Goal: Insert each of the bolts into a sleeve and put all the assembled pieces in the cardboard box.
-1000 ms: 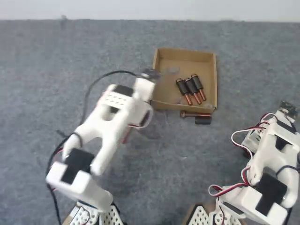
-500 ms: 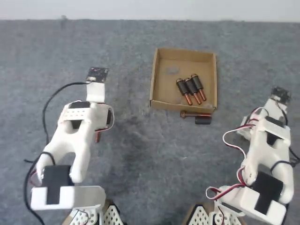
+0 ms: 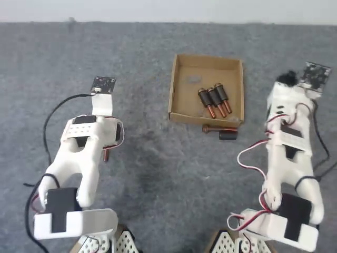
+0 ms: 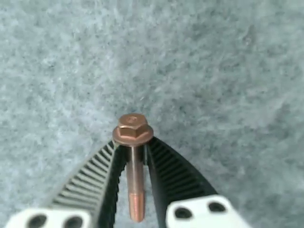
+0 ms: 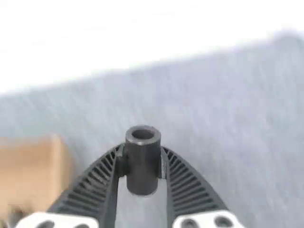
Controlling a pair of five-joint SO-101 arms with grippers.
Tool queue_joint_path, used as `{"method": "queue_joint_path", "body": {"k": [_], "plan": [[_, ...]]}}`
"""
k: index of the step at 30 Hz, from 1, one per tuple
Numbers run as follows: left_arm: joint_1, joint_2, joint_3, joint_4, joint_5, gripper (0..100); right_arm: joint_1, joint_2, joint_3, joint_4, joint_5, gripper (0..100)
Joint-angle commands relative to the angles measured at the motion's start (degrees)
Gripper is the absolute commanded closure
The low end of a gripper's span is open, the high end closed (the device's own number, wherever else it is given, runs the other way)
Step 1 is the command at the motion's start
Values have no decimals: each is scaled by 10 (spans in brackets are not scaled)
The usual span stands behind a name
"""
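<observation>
My left gripper (image 4: 133, 146) is shut on a copper bolt (image 4: 133, 130), hex head outward, over bare carpet. In the high view that arm stands left of the box, with the bolt (image 3: 106, 154) poking out beneath it. My right gripper (image 5: 141, 154) is shut on a black sleeve (image 5: 142, 159) with its open bore facing outward. The right arm is stretched out to the right of the cardboard box (image 3: 171, 92), its gripper (image 3: 287, 79) level with the box's far half. Three assembled pieces (image 3: 214, 101) lie in the box. A loose bolt (image 3: 218, 128) and a loose sleeve (image 3: 228, 135) lie just in front of it.
Grey carpet (image 3: 158, 174) covers the table, with open room between the two arms and left of the box. A pale wall (image 3: 168, 9) runs along the far edge. A corner of the box (image 5: 33, 161) shows in the right wrist view.
The left arm swung from the box's left wall out to the left with the bolt, then settled. The right arm stretched forward beside the box, carrying the sleeve.
</observation>
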Motion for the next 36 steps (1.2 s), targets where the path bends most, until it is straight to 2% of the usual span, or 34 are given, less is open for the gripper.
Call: {"method": "queue_joint_path", "body": {"k": [1, 9, 16, 18, 24, 32, 36], "plan": [[-3, -36, -5, -10, 2, 989, -36, 4, -7, -114, 6, 992], [-3, -37, 0, -11, 0, 989, -141, 157, -8, -377, 15, 992], [-3, -37, 0, -11, -1, 989, -243, 239, 15, -551, 210, 992], [-3, -37, 0, -11, -1, 989, -272, 253, 40, -595, 241, 992], [-3, -36, -1, -11, -1, 989, -340, 256, 123, -716, 244, 992], [-3, -35, -1, -11, -1, 989, -393, 212, 227, -732, 241, 992], [-3, -34, -2, -11, -1, 989, -415, 189, 267, -732, 156, 993]]}}
